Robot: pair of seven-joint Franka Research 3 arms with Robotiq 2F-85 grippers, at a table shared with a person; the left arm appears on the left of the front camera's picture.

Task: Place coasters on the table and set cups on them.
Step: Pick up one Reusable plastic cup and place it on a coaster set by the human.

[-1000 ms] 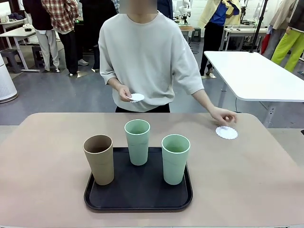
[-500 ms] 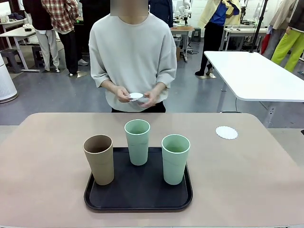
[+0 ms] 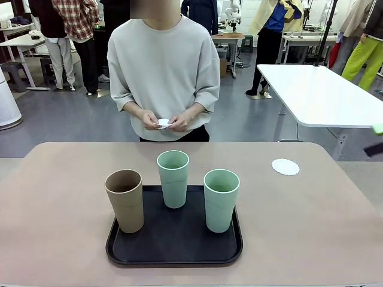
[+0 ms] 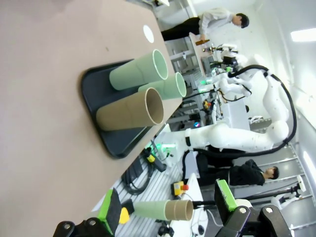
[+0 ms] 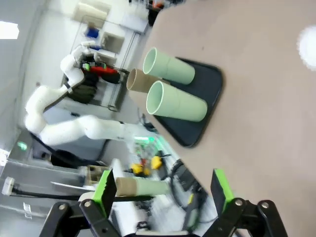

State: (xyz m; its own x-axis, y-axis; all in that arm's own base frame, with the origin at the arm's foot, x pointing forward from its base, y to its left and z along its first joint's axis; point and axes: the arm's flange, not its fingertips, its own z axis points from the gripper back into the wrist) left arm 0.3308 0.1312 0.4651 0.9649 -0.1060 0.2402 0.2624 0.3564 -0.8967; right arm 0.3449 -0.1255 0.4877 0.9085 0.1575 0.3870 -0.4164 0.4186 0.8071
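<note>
Facing the beige table [image 3: 60, 197], left tool [image 4: 168, 205] and right tool [image 5: 163, 190] spread wide, empty.

We were in a robotics lab: a white robot arm [image 4: 232, 138] stood beside the table [image 3: 311, 227], with loops of black cable [image 4: 140, 173] and a yellow box with a red stop button [image 4: 178, 186] near it. Beyond lay a bare grey floor [image 3: 66, 119], white work tables [image 3: 317, 95] and people [image 3: 72, 36] standing about.
</note>
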